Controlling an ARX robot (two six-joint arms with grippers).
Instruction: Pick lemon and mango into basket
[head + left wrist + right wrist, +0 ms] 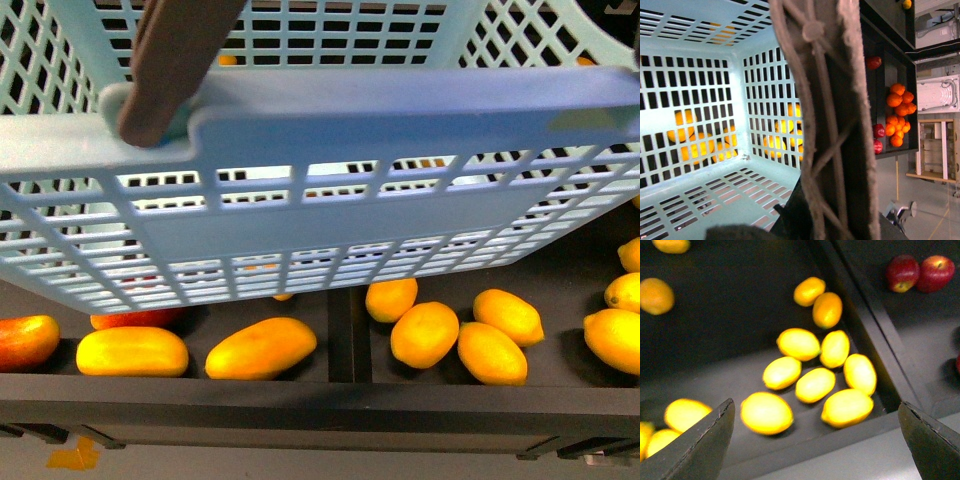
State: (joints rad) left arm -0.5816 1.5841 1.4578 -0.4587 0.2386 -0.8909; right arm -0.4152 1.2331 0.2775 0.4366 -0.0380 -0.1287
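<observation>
Right claw (816, 404): fingers spread wide apart, nothing between them. In the right wrist view a cluster of yellow lemons lies on the dark tray (715, 345) below the claw. The lemon (815, 385) nearest the midline of the open fingers is clear of both and touches its neighbours. Two orange-toned oval fruits (819, 301) lie just past the cluster, and two red apples (918, 273) sit in the next compartment beyond a raised divider.

Left claw: we cannot make out its fingers. Its wrist view shows the brown handle (825, 125) running close across the lens and a dark blurred shape (790, 220) at its foot. We cannot tell whether it is clamped or apart.

Basket (400, 110): the front view shows it tilted and above the fruit, filling the upper frame, with the handle at its near rim. The left wrist view looks into its slotted interior (690, 100), with yellow fruit visible through the slots.

Only the front view shows the mango (22, 342). It is red shading to orange and lies at the far left edge, just beside two yellow mangoes (132, 352), well apart from the lemons. Only the left wrist view shows the tangerines (899, 112).
</observation>
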